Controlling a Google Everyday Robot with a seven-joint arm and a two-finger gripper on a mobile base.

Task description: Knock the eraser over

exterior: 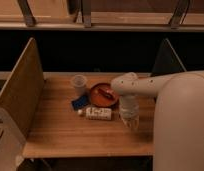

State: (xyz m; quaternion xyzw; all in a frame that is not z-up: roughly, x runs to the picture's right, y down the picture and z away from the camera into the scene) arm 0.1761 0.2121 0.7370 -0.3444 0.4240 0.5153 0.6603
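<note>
A pale robot arm (145, 87) reaches in from the right of the frame over a light wooden surface (55, 131). Its gripper (130, 119) hangs low at centre right, just right of a white labelled bottle (97, 113) lying flat. Whether the gripper is open or closed cannot be told. Left of the arm sit a round orange dish (102, 96), a pale paper cup (78, 83) and a flat blue object (80, 103). The small dark rectangular eraser is not plainly visible and is possibly hidden behind the gripper. To topple it well, a short sideways push high on the block seems best, steering clear of the bottle and dish.
</note>
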